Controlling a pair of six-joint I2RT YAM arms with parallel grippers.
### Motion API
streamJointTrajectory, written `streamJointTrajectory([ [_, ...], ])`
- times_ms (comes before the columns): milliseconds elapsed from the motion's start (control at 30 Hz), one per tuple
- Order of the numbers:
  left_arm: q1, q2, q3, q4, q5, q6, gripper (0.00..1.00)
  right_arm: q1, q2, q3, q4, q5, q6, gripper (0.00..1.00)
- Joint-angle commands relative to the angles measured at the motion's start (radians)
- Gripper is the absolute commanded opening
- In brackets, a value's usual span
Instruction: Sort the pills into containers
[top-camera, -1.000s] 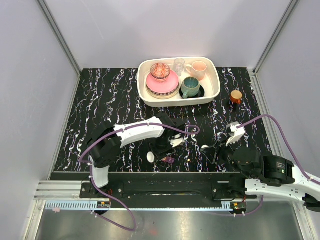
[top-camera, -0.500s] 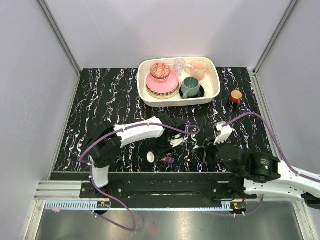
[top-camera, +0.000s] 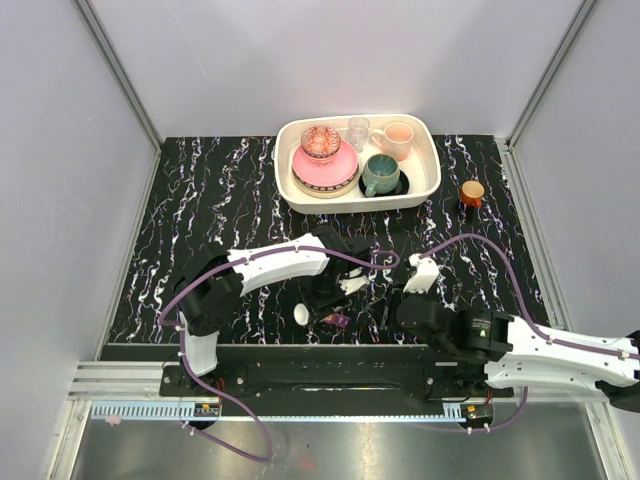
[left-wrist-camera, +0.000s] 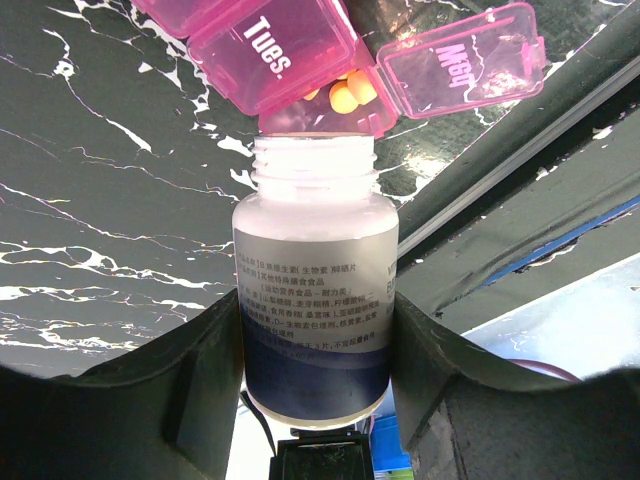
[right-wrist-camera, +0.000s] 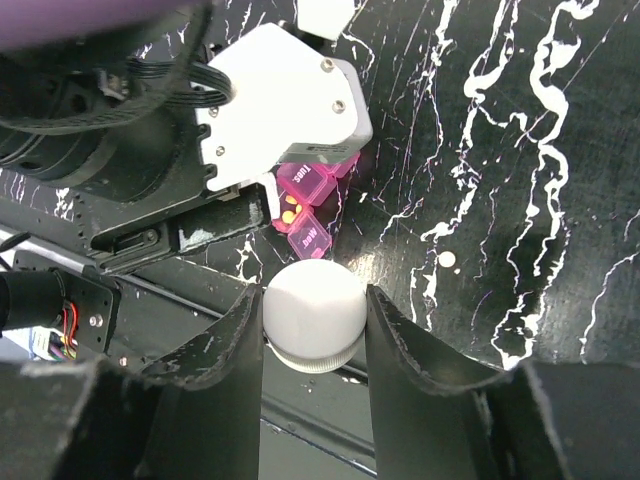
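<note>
My left gripper (left-wrist-camera: 317, 312) is shut on an uncapped white bottle (left-wrist-camera: 315, 300), whose mouth points at the magenta pill box (left-wrist-camera: 290, 45). The box's "Tues." compartment is closed. The one beside it stands with its lid open, and a few yellow-orange pills (left-wrist-camera: 345, 93) lie inside. In the top view the box (top-camera: 337, 321) lies near the table's front edge, just below the left gripper (top-camera: 322, 298). My right gripper (right-wrist-camera: 313, 300) is shut on the round white bottle cap (right-wrist-camera: 312, 315), hovering just right of the box (right-wrist-camera: 303, 213), where the pills (right-wrist-camera: 288, 213) show too.
A cream tray (top-camera: 350, 206) of bowls and cups stands at the back. A small brown orange-lidded jar (top-camera: 472, 192) sits to its right. A tiny pale speck (right-wrist-camera: 447, 259) lies on the marbled table right of the box. The dark metal rail runs along the front edge.
My right arm has swung left with the cap, closing in on the left gripper and the pill box. The left arm and bottle have not moved.
</note>
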Motion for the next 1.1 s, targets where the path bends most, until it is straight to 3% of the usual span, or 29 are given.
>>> streamJointTrajectory([
  [0, 0.004, -0.017, -0.002, -0.012, 0.014, 0.011, 0.00, 0.001, 0.016, -0.031, 0.123, 0.052, 0.123, 0.00],
  [300, 0.002, -0.019, -0.002, -0.014, 0.015, 0.011, 0.00, 0.001, 0.056, -0.091, 0.239, 0.063, 0.181, 0.00],
  [1067, 0.002, -0.024, -0.004, -0.011, 0.017, 0.011, 0.00, 0.001, 0.160, -0.080, 0.270, 0.115, 0.218, 0.00],
])
